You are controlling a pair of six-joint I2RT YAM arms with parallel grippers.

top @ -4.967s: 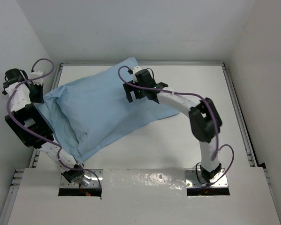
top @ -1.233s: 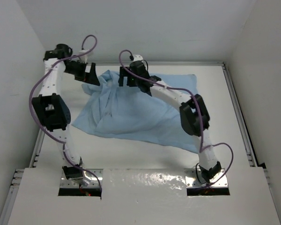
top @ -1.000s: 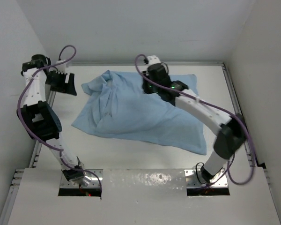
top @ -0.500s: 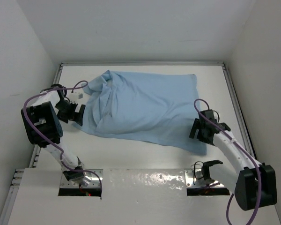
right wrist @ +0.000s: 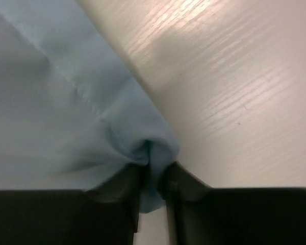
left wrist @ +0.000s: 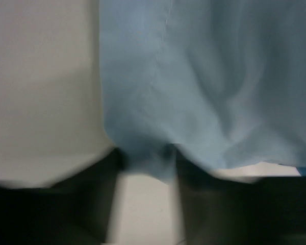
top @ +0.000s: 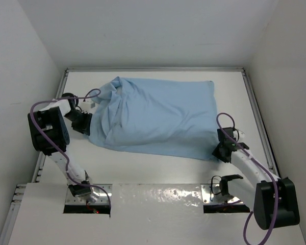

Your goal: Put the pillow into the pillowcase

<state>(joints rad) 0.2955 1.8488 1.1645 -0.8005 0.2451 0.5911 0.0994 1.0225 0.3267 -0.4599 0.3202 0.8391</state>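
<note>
The light blue pillowcase (top: 158, 120) lies spread across the table, puffed in the middle and wrinkled at its left end. The pillow is hidden from view. My left gripper (top: 84, 123) is low at the case's left edge. In the left wrist view a fold of the pillowcase (left wrist: 194, 81) sits between the dark fingers (left wrist: 109, 204), which stand apart, and blur hides any contact. My right gripper (top: 220, 151) is at the near right corner. There the fingers (right wrist: 186, 204) stand close together, pinching a bunched tip of the pillowcase (right wrist: 66, 117).
White walls close in the table (top: 158, 171) on three sides, and a metal rail (top: 257, 122) runs along its right edge. Both arm bases (top: 84, 191) sit at the near edge, with purple cables looping off the arms.
Both arms have come down to the table by the case, left to its left edge, right to its near right corner. The right jaws have narrowed onto fabric.
</note>
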